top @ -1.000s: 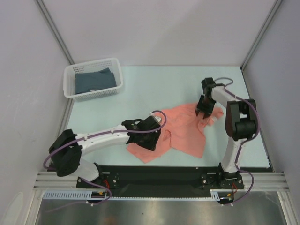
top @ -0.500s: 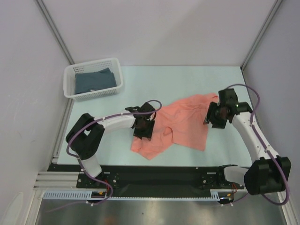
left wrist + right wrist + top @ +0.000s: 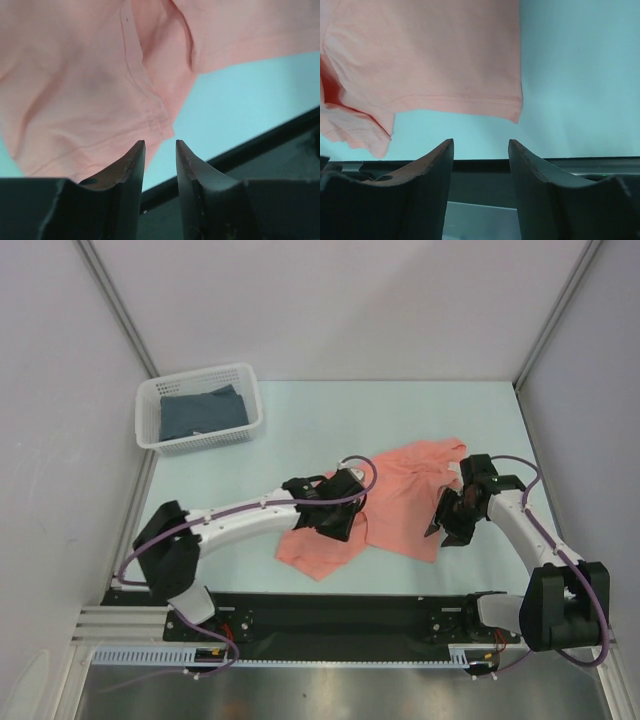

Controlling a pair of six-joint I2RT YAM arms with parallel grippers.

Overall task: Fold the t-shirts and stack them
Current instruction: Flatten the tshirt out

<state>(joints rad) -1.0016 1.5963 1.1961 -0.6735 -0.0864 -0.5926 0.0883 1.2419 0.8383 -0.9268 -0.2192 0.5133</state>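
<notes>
Pink shirt (image 3: 400, 502) is lying crumpled on the surface (image 3: 300, 430). Left pincer (image 3: 159, 145) is hovering released over its near hem, and right pincer (image 3: 481, 142) is gaping, gripping nothing, just off its corner. Arms are covering parts of the shirt.

Far surface (image 3: 340, 415) bare, wide room to pass. White basket (image 3: 205, 442) blocks the far-left corner. Pink shirt (image 3: 400, 495) lies crumpled centre-right, low. Left arm (image 3: 240, 520) stretches across near-left surface. Right claw (image 3: 481, 142), parted, sits just off shirt hem, bare surface to its right. Left claw (image 3: 159, 143) over shirt's near edge.
</notes>
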